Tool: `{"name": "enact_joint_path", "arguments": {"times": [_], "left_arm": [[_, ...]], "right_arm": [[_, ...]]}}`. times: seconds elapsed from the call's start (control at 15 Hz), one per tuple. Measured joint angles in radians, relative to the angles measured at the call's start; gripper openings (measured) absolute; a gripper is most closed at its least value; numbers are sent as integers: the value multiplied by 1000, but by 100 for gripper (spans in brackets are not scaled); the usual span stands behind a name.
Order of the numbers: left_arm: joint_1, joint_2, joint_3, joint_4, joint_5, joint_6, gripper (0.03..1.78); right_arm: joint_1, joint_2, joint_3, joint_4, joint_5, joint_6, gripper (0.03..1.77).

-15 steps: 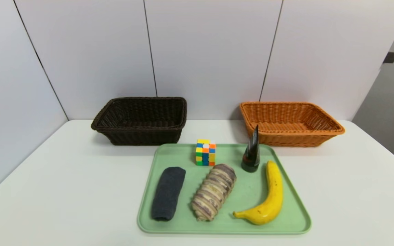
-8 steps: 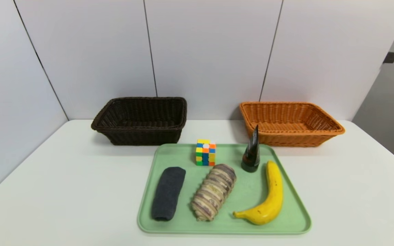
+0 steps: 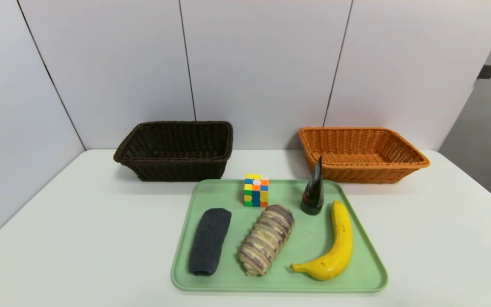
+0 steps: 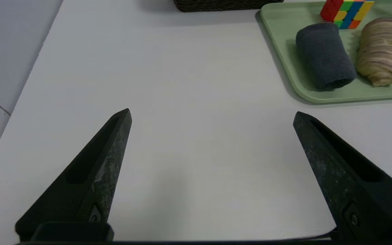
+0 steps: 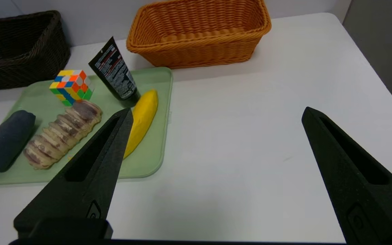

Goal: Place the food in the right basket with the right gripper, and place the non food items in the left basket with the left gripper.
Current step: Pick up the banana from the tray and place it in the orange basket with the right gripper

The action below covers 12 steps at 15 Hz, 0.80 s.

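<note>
Head view: all five items on tray (image 3: pixel 365 273), sorting not begun. I see left gripper (image 4: pixel 212 114) and right gripper (image 5: pixel 216 112) spread wide, empty, over desk (image 3: pixel 79 230). Baskets (image 3: pixel 177 128) (image 3: pixel 362 130) behind tray.

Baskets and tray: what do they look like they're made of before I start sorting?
The dark brown basket and the orange basket look like woven wicker or plastic rattan: ribbed strands, braided rims. The green tray seems smooth moulded plastic, matte, with a rounded raised lip.
</note>
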Motion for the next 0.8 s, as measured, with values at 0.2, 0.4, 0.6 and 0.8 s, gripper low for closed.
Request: {"name": "enact_joint_path", "arguments": {"times": [0.2, 0.4, 0.6, 0.8], "left_arm": [[0, 219, -139, 9, -27, -19, 169], [0, 413, -251, 8, -34, -34, 169], [0, 562, -347, 14, -14, -38, 169], [0, 662, -402, 5, 102, -37, 169]], "right_arm": [[29, 266, -206, 79, -3, 69, 171], [164, 523, -457, 238, -6, 222, 171], [363, 751, -696, 433, 7, 443, 171], [504, 938, -827, 584, 68, 579, 171]]}}
